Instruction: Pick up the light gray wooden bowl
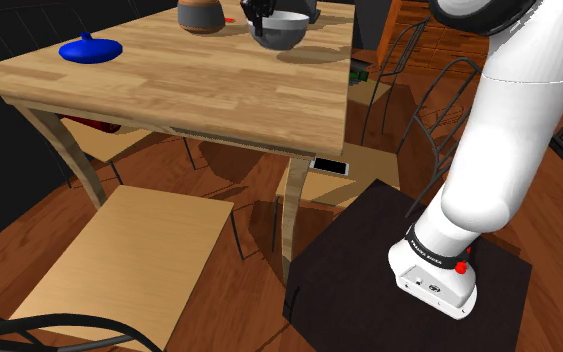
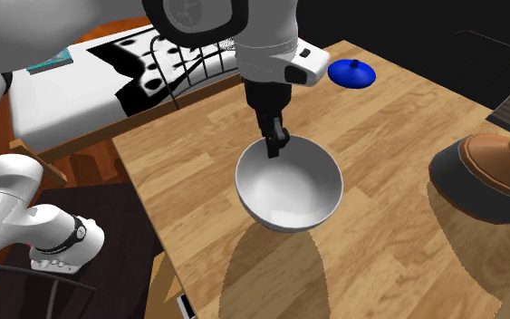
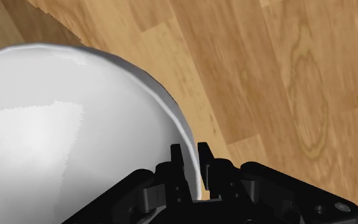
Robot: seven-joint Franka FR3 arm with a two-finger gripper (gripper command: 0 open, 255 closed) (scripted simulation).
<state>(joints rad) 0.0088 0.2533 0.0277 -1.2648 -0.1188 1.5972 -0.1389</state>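
Gripper: fingers clamped on bowl rim, one inside, one outside.
Writing: band at arm's foot, unreadable.
Shoulder view: phone on chair, far from gripper.

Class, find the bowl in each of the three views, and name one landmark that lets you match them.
Shoulder view: bowl at the top edge, near the middle.
Second exterior view: bowl in the middle of the picture.
Wrist view: bowl with its rim between the fingers.
Shared landmark: the end effector, clasping the bowl's rim.
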